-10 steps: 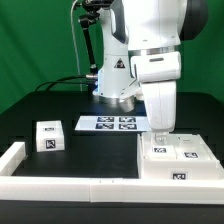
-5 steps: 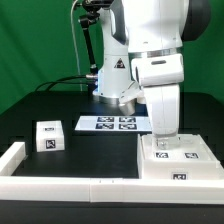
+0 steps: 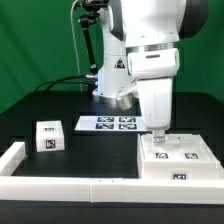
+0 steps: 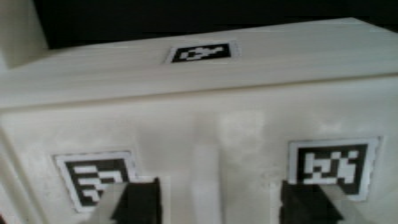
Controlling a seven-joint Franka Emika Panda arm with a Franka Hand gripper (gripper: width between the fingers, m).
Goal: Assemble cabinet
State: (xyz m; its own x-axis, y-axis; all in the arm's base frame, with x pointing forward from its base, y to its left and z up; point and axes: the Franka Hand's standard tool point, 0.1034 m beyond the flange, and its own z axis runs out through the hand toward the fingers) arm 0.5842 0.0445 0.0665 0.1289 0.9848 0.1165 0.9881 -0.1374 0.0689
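cabinet: large white plastic box-shaped body (image 3: pixel 183 165) with tagged white panels on top, on the black table (image 3: pixel 100 152) at the exterior view's right, just behind the low white border rail (image 3: pixel 70 184)
gripper: two-finger gripper (image 3: pixel 158 134) pointing straight down, tips at the cabinet's top near its rear corner on the exterior view's left
jaws: wrist view shows dark fingers (image 4: pixel 139 203) a little apart over the tagged white surface; can't tell if they clamp anything
wrist detail: two square tags flank a shallow seam (image 4: pixel 210 150)
loose part: small white tagged cube (image 3: pixel 47 137), well apart at the exterior view's left
marker board: flat white sheet (image 3: pixel 112 124) behind, near the arm base
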